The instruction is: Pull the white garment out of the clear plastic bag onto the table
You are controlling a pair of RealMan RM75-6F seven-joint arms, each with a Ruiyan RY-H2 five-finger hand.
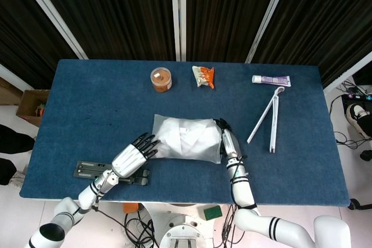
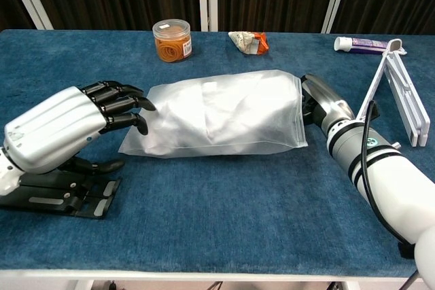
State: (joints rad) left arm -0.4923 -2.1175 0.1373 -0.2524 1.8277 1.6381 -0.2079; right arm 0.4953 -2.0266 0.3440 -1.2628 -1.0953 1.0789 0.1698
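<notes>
- The left robot hand [image 2: 64, 127] sits at the lower left of the chest view, fingers apart and slightly curled, holding nothing; its dark fingertips [image 2: 139, 106] reach the left end of the clear plastic bag [image 2: 217, 117], touching or just short of it.
- The right robot hand [image 2: 319, 103] lies at the bag's right end, its fingers hidden behind the bag edge; I cannot tell whether they are apart or gripping.
- The bag lies flat at mid-frame on the blue bench [image 2: 224, 236], between the two hands, with the white garment [image 1: 186, 137] still wholly inside it.
- Under the left robot hand lies a flat black tool [image 2: 58, 195].
- At the top of the frame stand an orange jar [image 2: 172, 40] and a snack packet [image 2: 249, 41].
</notes>
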